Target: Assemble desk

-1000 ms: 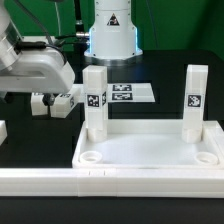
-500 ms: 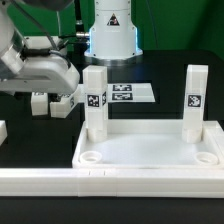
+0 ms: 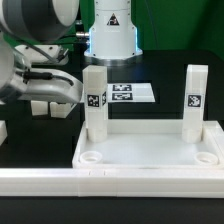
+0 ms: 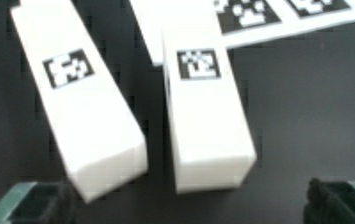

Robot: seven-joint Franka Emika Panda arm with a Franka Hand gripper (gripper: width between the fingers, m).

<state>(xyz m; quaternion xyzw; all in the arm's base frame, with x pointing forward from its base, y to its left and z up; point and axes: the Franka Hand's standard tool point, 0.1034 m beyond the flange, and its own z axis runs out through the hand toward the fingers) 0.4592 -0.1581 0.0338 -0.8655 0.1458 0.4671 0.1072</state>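
The desk's white tabletop (image 3: 150, 150) lies rim-up at the front, with two white tagged legs standing in its far corner sockets, one (image 3: 95, 100) at the exterior view's left and one (image 3: 195, 98) at its right. Two loose legs lie side by side on the black table beyond the tabletop's left corner; only their ends (image 3: 60, 105) show under the arm. In the wrist view these are one leg (image 4: 76, 100) and its neighbour (image 4: 206, 110), each with a tag facing up. My gripper (image 4: 188, 205) hovers over them, open, its dark fingers (image 4: 343, 200) wide apart with nothing between them.
The marker board (image 3: 125, 93) lies flat behind the standing legs, and its edge (image 4: 263, 20) shows in the wrist view. A long white border rail (image 3: 110, 182) runs along the front. The robot's base (image 3: 110, 30) stands at the back.
The arm has swung and turned over the two loose legs, its wrist now filling the upper left of the exterior view. Legs and tabletop have not moved; the jaws stay open.
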